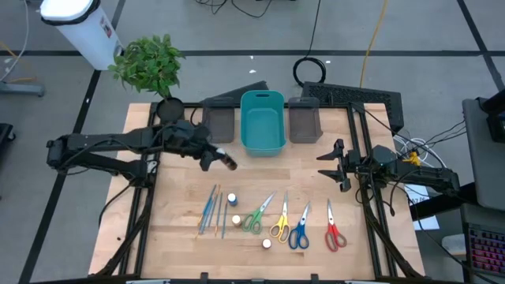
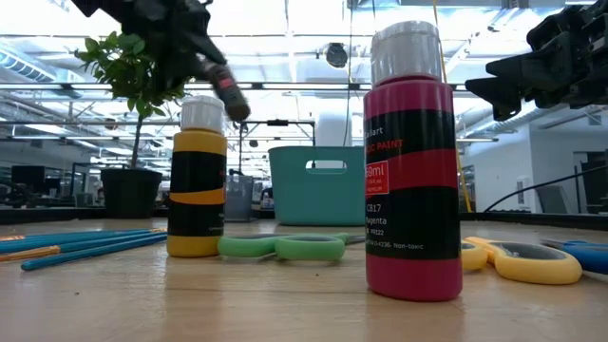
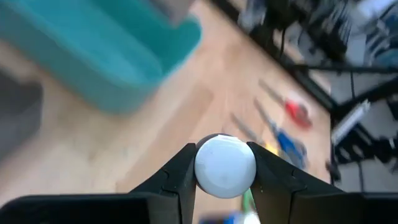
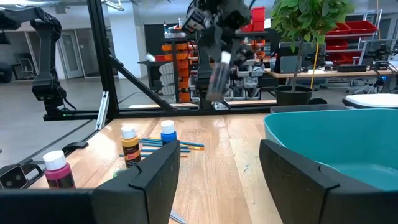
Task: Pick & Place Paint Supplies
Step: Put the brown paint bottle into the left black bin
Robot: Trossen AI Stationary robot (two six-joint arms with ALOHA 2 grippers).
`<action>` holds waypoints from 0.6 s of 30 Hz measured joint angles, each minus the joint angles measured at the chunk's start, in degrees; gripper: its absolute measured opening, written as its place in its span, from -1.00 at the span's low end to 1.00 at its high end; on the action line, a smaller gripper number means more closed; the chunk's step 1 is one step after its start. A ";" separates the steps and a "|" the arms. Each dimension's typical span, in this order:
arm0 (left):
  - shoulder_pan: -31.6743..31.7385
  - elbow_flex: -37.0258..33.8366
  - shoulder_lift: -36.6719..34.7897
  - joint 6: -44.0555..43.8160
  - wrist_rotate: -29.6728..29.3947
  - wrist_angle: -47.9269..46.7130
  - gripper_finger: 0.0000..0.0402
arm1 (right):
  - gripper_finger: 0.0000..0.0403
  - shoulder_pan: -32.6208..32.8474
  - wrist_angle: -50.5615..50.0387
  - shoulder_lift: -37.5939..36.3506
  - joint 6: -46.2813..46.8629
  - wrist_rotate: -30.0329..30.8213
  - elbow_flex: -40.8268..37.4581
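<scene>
My left gripper (image 1: 219, 160) hovers above the table just left of the teal bin (image 1: 262, 122), shut on a small white-capped bottle (image 1: 230, 164). In the low view that bottle (image 2: 229, 92) slants in the air. On the table's near half lie several brushes (image 1: 211, 211), a white-capped blue bottle (image 1: 233, 198), two other white-capped bottles (image 1: 236, 220) (image 1: 267, 244), and green (image 1: 256, 214), yellow (image 1: 280, 221), blue (image 1: 300, 229) and red (image 1: 333, 230) scissors. My right gripper (image 1: 327, 166) hangs open to the right of the bin, touching nothing. My left gripper pinches the bottle at its round white cap (image 3: 214, 167), one finger (image 3: 180, 171) on each side of it. The cap hides the bottle's body in the wrist view. The bottle is lifted clear of the table and tilted.
Dark grey bins (image 1: 219, 122) (image 1: 304, 122) flank the teal bin at the far edge. A potted plant (image 1: 150, 67) stands at the far left corner. Bare wood lies between the bins and the row of supplies.
</scene>
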 joint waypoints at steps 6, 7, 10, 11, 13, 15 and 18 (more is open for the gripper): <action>0.75 0.00 -0.01 -0.77 -3.16 -5.55 -0.39 | 0.05 -0.01 0.00 0.00 0.00 0.00 0.00; 0.73 0.00 -0.03 -0.89 -3.43 -5.76 -0.39 | 0.05 0.00 0.00 0.00 0.00 0.00 0.00; 0.68 0.00 -0.03 -0.96 -4.08 -6.02 -0.39 | 0.05 -0.02 -0.01 0.00 0.00 0.00 0.00; 0.71 0.00 -0.03 -1.00 -4.35 -6.23 -0.39 | 0.05 -0.02 -0.02 0.00 0.00 0.00 0.00; 0.71 0.00 -0.03 -1.08 -4.63 -6.54 -0.39 | 0.05 -0.01 0.00 0.00 0.00 0.00 0.00; 0.71 0.00 -0.03 -1.08 -4.63 -7.23 -0.39 | 0.05 -0.02 0.00 0.00 0.00 0.00 0.00; 0.71 0.00 -0.03 -1.04 -4.63 -7.39 -0.39 | 0.05 -0.02 -0.01 0.00 0.00 0.00 0.02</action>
